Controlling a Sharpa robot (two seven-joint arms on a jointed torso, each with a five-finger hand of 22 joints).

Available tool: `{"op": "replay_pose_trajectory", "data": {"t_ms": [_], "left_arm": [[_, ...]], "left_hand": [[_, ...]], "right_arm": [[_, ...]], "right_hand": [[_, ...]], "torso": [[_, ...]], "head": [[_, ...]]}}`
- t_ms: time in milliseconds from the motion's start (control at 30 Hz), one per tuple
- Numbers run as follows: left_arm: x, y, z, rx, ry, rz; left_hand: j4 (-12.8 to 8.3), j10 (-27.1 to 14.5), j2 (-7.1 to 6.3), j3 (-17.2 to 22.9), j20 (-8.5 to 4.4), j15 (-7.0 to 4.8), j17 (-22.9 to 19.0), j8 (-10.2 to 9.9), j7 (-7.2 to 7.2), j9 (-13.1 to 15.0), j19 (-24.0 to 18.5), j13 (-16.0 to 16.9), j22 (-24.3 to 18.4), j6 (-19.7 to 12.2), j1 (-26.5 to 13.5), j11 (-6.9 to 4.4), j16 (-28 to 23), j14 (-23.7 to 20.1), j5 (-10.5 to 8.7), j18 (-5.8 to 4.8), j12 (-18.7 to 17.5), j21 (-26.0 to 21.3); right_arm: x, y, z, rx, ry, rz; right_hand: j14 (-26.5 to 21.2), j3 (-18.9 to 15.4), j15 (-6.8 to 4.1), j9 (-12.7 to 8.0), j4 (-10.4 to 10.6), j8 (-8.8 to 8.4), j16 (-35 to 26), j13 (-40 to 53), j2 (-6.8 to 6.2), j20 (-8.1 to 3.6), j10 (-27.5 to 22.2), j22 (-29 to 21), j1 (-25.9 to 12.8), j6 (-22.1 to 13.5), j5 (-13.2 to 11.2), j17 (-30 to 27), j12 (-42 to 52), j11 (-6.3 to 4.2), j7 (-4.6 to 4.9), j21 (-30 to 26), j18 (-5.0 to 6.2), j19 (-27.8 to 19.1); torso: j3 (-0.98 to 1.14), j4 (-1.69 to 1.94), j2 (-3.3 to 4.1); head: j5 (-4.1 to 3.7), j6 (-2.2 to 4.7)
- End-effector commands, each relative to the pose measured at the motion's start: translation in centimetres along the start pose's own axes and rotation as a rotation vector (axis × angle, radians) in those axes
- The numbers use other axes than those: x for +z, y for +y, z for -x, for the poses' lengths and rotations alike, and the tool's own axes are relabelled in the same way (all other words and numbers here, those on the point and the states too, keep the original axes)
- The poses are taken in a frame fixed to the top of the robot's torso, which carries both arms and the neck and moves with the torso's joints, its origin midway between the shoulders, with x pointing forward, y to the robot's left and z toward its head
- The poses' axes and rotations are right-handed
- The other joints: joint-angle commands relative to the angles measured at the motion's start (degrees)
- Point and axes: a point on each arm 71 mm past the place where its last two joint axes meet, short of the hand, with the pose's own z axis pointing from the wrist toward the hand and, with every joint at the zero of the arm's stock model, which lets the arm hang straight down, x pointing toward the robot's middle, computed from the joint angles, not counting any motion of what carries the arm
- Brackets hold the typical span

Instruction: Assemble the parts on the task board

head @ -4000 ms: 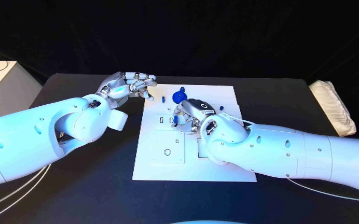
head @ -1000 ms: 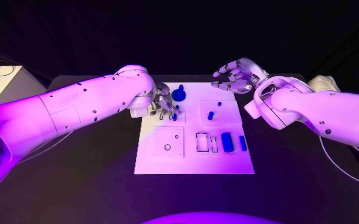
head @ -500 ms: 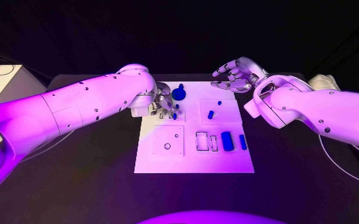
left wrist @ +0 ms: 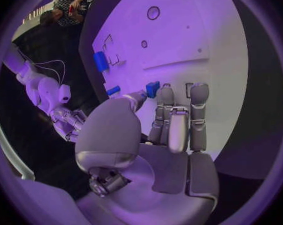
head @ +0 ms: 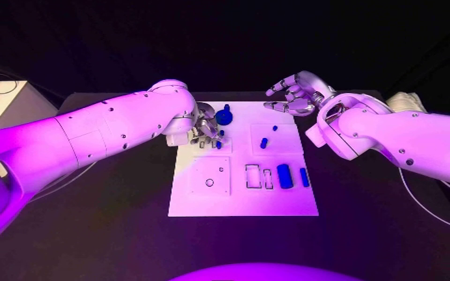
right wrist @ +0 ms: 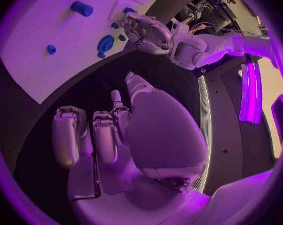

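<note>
The left hand [head: 206,131] is down over the task board [head: 244,203] at about ten o'clock from the board's centre, and the left wrist view shows a small blue part [left wrist: 153,88] near its parted fingertips [left wrist: 164,92], not pinched between them, so that hand is hovering by the piece rather than resting on the board. The right hand [head: 295,95] hovers off the board's far right corner, at roughly one o'clock, fingers curled loosely apart and holding nothing. Across the board sit the other parts: a round blue knob [head: 224,118] at eleven o'clock, just beside the left hand, two small blue pegs [head: 264,143] near the middle right, and a blue block [head: 284,177] with a slimmer blue bar [head: 304,177] at four o'clock, next to empty rectangular slots. By their look these pieces are likely light, rigid plastic with smooth faces: they will not crush, but they could easily twist or slip out of a fingertip pinch, and a small one would probably skid on the slick board if nudged. The sensible hold is across the flat opposite sides of each piece, high enough to leave its lower end free to enter a slot. Whether the part near the left fingertips is squarely aligned cannot be told from here. The black worktop [head: 112,229] surrounds the board.
</note>
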Motion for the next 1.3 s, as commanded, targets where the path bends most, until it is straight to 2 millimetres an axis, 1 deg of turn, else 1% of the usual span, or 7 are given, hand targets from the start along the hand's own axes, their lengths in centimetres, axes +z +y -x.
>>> {"op": "replay_pose_trajectory", "data": {"t_ms": [33,267,500,733,833,1033,1300], "left_arm": [[0.1,-0.1,-0.2,-0.008,0.023,-0.011],[0.1,-0.1,-0.2,-0.009,0.034,-0.012],[0.0,0.1,-0.3,-0.025,0.035,-0.018],[-0.3,0.5,0.1,-0.094,-0.016,-0.037],[-0.5,0.9,0.3,-0.141,-0.044,-0.048],[-1.2,1.7,0.6,-0.192,-0.090,-0.055],[-1.8,2.6,0.7,-0.197,-0.142,-0.045]], "left_hand": [[-0.1,0.0,-0.23,0.9,-0.20,-0.20,0.8,0.4,-0.37,0.2,-0.2,-0.2,0.1,-0.1,1.0,-0.33,0.4,0.2,-0.10,-1.20,0.2,0.3],[-3.5,0.3,-0.51,7.1,-0.55,-0.77,1.3,0.8,-1.05,1.3,-0.2,-0.6,0.6,-0.3,5.1,-0.97,0.7,0.5,-0.05,-1.25,0.0,0.8],[-9.5,1.2,-3.25,19.2,-0.69,-0.73,1.8,2.3,-0.74,4.3,-0.2,-1.5,1.3,-1.0,4.1,-0.92,0.8,0.8,0.32,-1.34,-0.5,1.8],[-14.4,5.2,-5.52,24.0,-0.92,-1.07,5.0,3.6,-0.77,6.9,2.9,1.2,6.3,0.9,-0.4,-1.12,2.2,2.5,13.54,-2.11,1.9,5.7],[-15.3,6.8,-6.18,24.4,-1.29,-1.46,6.2,3.5,-1.16,7.2,4.1,2.4,8.2,2.0,-1.6,-1.52,2.7,3.2,17.52,-2.43,2.8,7.0],[-16.5,10.1,-7.36,24.5,-2.05,-2.27,8.7,3.3,-2.03,7.8,6.5,5.2,11.6,4.2,-3.4,-2.37,3.6,4.3,24.62,-3.06,4.8,9.2],[-17.2,13.2,-7.97,25.0,-2.90,-3.13,10.8,3.4,-2.95,8.4,8.9,8.1,15.0,6.0,-5.1,-3.27,4.3,5.2,30.26,-3.72,6.8,11.1]], "right_arm": [[0.0,0.1,-0.1,-0.009,0.015,0.004],[0.0,0.1,-0.1,-0.009,0.018,0.004],[0.0,0.0,-0.1,-0.009,0.017,0.004],[0.0,0.0,0.0,-0.008,0.015,0.004],[0.0,0.0,0.0,-0.008,0.012,0.004],[-0.1,-0.2,0.2,-0.008,0.008,0.002],[-0.2,-0.4,0.4,-0.008,0.004,-0.004]], "right_hand": [[5.7,0.3,0.24,0.0,0.1,0.33,-0.3,7.3,-0.21,0.24,-0.3,9.0,0.1,0.0,0.4,14.1,-0.2,0.17,0.24,-0.2,0.45,2.6],[5.7,0.3,0.24,0.0,0.1,0.33,-0.3,7.3,-0.21,0.24,-0.3,9.0,0.1,0.0,0.4,14.1,-0.2,0.17,0.24,-0.2,0.45,2.6],[5.7,0.3,0.24,0.0,0.1,0.33,-0.3,7.3,-0.21,0.24,-0.3,9.0,0.1,0.0,0.4,14.1,-0.2,0.17,0.24,-0.2,0.45,2.6],[5.7,0.3,0.24,0.0,0.1,0.33,-0.3,7.3,-0.21,0.24,-0.3,9.0,0.1,0.0,0.4,14.1,-0.2,0.17,0.24,-0.2,0.45,2.6],[5.7,0.3,0.24,0.0,0.1,0.33,-0.3,7.3,-0.21,0.24,-0.3,9.0,0.1,0.0,0.4,14.1,-0.2,0.17,0.24,-0.2,0.45,2.6],[5.7,0.4,0.24,-0.1,0.1,0.38,-0.3,7.3,-0.22,0.24,-0.3,9.0,0.1,0.1,0.4,14.0,-0.1,0.17,0.23,-0.1,0.43,2.6],[5.7,0.5,0.24,-0.1,0.1,0.39,-0.4,7.3,-0.22,0.24,-0.3,9.0,0.0,0.0,0.4,14.0,-0.2,0.17,0.23,-0.2,0.44,2.6]], "torso": [[0.03,0.00,-0.01],[0.02,-0.04,0.02],[0.00,-0.01,0.00],[0.03,0.07,-0.07],[0.02,0.10,-0.08],[0.14,0.17,-0.15],[0.14,0.21,-0.16]], "head": [[0.03,-0.08],[0.06,-0.19],[0.07,-0.26],[0.13,-0.28],[0.23,-0.34],[0.39,-0.33],[0.63,-0.47]]}}
